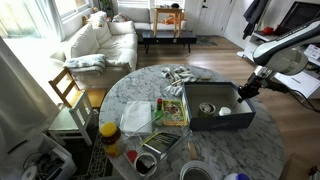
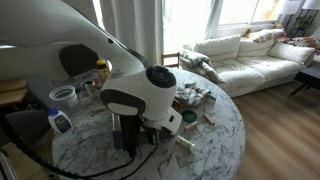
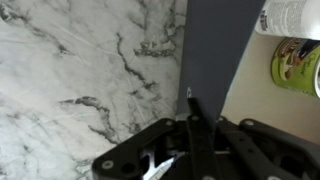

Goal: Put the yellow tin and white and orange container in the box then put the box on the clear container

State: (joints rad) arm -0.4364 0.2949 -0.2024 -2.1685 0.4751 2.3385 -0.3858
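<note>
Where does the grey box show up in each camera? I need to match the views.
In an exterior view: the box sits toward the right of the marble tabletop, open side up.
In an exterior view: I cannot make it out; the robot arm blocks the table's middle.
Wrist view: its dark wall runs down from the top edge, with the lighter floor to its right.
Shared landmark: the marble tabletop, visible in all three views.

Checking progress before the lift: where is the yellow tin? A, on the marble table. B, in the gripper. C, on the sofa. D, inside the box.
D: the wrist view shows the yellow tin inside the box, past the wall that the gripper clamps.
</note>
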